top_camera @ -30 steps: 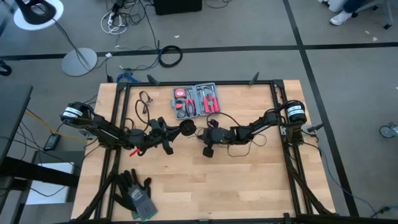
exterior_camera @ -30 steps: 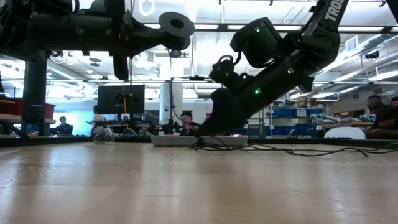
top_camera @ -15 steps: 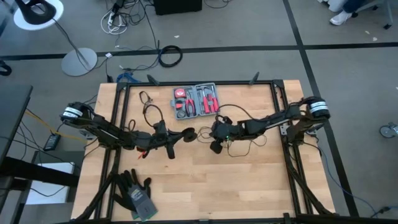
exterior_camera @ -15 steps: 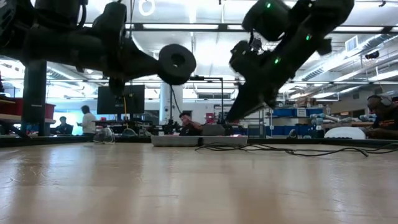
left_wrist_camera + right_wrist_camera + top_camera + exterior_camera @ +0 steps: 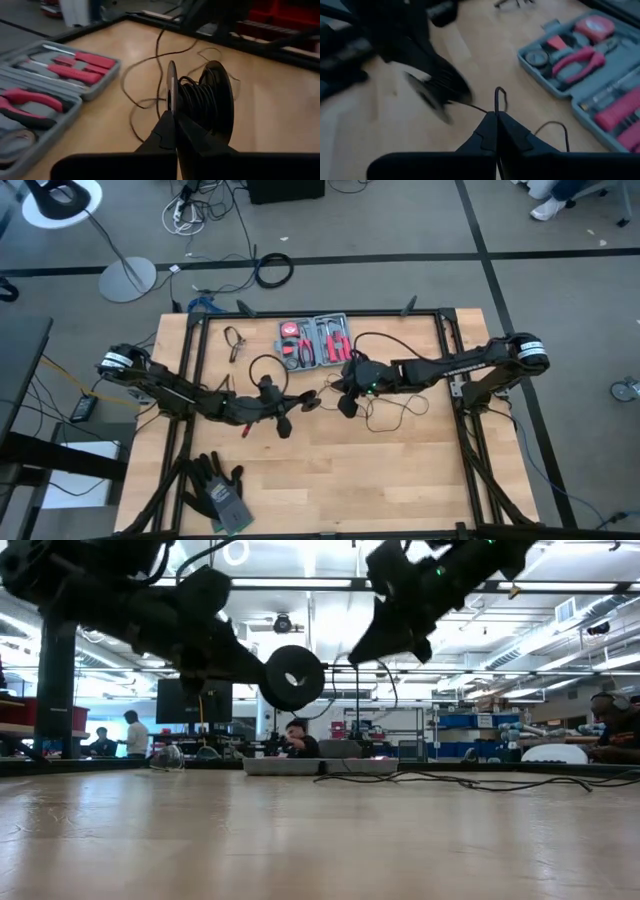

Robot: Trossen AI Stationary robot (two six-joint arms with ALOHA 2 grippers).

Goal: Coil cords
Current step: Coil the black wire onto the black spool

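Observation:
The cord is a very thin black wire (image 5: 392,412); part of it lies in loose loops on the table, and part is wound on a round black spool (image 5: 202,100). My left gripper (image 5: 172,119) is shut on the spool above the table's middle (image 5: 309,399). Just to its right, my right gripper (image 5: 496,117) is shut on the wire, raised well above the table (image 5: 380,640). A strand runs from the right gripper's fingertips across to the spool (image 5: 437,95). My left gripper pinches the rim of the spool's near flange (image 5: 171,87) between its two fingertips. The fingers reach nearly level from the table's left. The spool stands on edge, clear of the table (image 5: 292,677). My right gripper pinches the thin wire (image 5: 498,100) at its fingertips, slanting down from the table's right. A small loop of wire stands just past the tips. The wire is lifted there and trails slack down to the table.
A grey tool kit (image 5: 315,340) with red-handled tools lies open at the far middle, close behind both grippers. Dark gloves (image 5: 215,490) lie at the near left. A pair of dark-framed glasses lies at the far left. Bare wood lies toward the near edge.
My right gripper has risen from the table surface to well above it, taking the wire up with it. My left gripper has tipped down and shifted toward the table's right, and the spool now hangs lower and closer to the right gripper.

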